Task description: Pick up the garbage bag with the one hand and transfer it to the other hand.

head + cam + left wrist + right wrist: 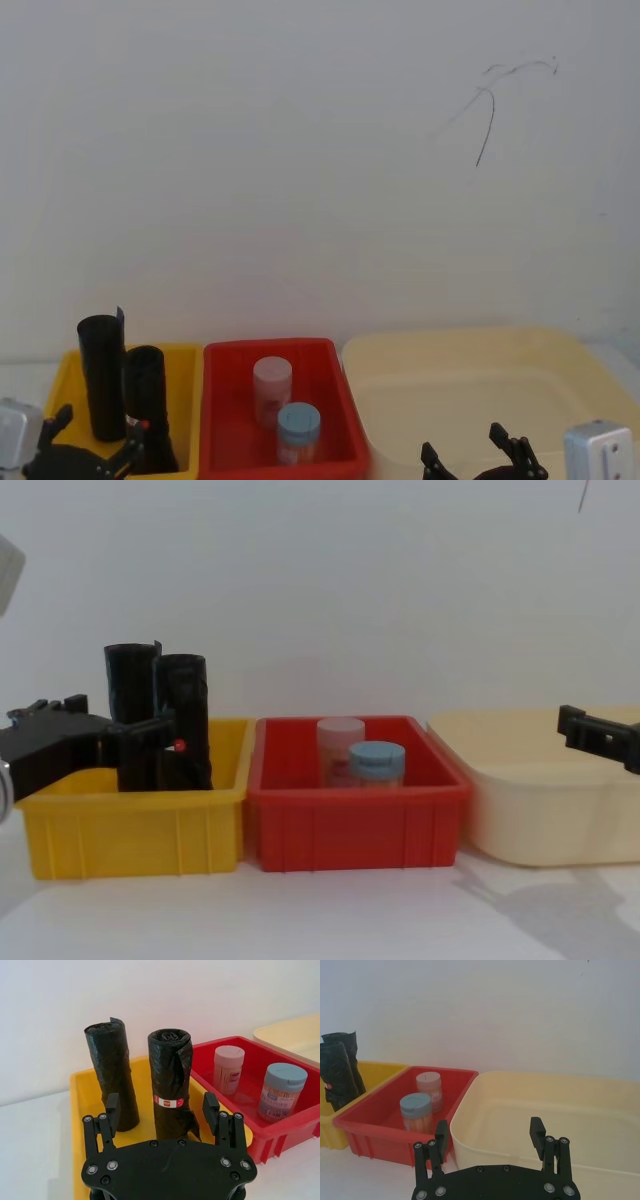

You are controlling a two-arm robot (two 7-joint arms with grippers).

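Note:
The garbage bag [170,1075], a black roll with a red-and-white sticker, stands upright in the yellow bin [77,1110]. It also shows in the head view [148,385] and the chest view [184,705]. My left gripper [161,1105] is open just in front of it, one finger on each side and apart from the roll. The chest view has this gripper [100,725] over the yellow bin's near left side. My right gripper [489,1127] is open and holds nothing, hovering at the near edge of the cream tub [580,1110]; it also shows low in the head view [463,445].
A second plain black roll [110,1075] stands beside the bag in the yellow bin. The red bin [355,830] in the middle holds a pink-lidded jar [340,735] and a blue-lidded jar [377,760]. A white wall rises behind the bins.

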